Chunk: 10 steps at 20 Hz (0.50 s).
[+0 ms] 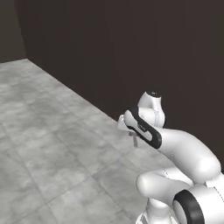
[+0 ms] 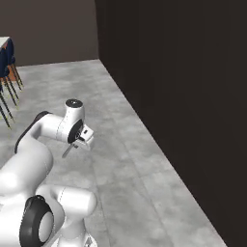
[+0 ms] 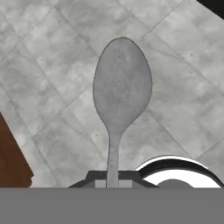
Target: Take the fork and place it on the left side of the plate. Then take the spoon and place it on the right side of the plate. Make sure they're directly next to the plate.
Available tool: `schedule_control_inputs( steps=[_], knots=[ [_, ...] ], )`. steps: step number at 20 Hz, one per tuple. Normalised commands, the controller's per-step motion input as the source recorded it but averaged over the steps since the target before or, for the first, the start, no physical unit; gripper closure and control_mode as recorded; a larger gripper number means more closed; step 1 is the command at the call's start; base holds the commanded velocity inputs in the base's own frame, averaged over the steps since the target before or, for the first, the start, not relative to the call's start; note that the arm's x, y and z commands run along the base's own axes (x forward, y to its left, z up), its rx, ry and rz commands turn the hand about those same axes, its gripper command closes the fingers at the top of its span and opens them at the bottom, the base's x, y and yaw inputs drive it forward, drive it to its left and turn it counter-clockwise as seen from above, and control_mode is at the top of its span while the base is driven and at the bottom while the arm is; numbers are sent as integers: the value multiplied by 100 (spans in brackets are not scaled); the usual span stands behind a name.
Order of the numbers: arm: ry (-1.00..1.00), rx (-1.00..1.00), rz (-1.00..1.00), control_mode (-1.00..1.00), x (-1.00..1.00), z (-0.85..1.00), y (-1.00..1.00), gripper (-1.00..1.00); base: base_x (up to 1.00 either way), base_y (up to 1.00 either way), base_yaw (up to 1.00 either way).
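Note:
My gripper (image 3: 113, 181) is shut on the handle of the grey spoon (image 3: 122, 89), whose oval bowl points away from the hand above the tiled floor. In the left base view the spoon (image 1: 134, 139) hangs below the gripper (image 1: 130, 131) at the tip of the folded arm. From the right base view the spoon (image 2: 68, 150) slants down to the left of the gripper (image 2: 79, 141). The fork and the plate are out of view.
A dark wall (image 2: 183, 87) runs along the right side, with grey tiled floor (image 1: 48, 131) in front of it. Dark-blue chairs (image 2: 6, 72) stand at the far left. A brown wooden piece (image 3: 11, 164) shows at the left edge of the hand view.

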Motion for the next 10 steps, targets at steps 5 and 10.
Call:
schedule_control_inputs(
  steps=[5, 10],
  knots=[
    [0, 0, 0, 100, 0, 0, 0, 100, 100, 0, 52],
    [0, 0, 0, 100, 0, 0, 0, 100, 100, -5, 36]
  ],
)
